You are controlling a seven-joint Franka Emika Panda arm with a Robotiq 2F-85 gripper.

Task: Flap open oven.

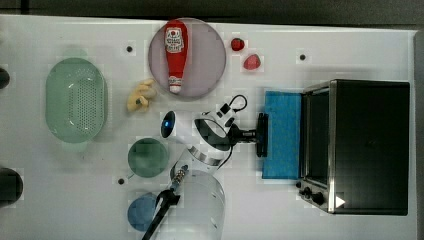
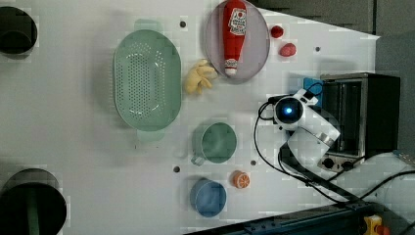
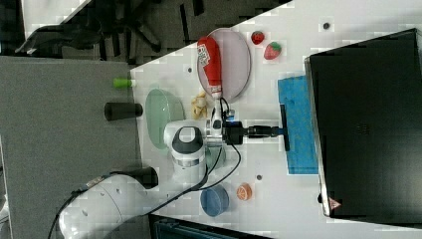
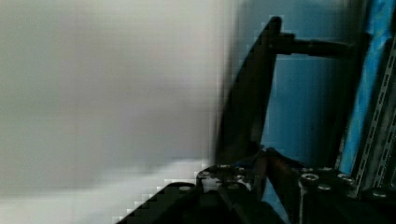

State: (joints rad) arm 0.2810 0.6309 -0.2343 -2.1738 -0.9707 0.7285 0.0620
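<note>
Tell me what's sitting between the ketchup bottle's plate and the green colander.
In the top view, a small yellow toy lies between the plate and the green colander, close to the plate's rim; white table surrounds it.

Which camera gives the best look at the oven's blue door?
The top view: the door lies flapped down flat, its handle at the tool. The right view shows the door similarly. The left view shows just a blue corner behind the arm. The wrist view shows the handle close up.
</note>
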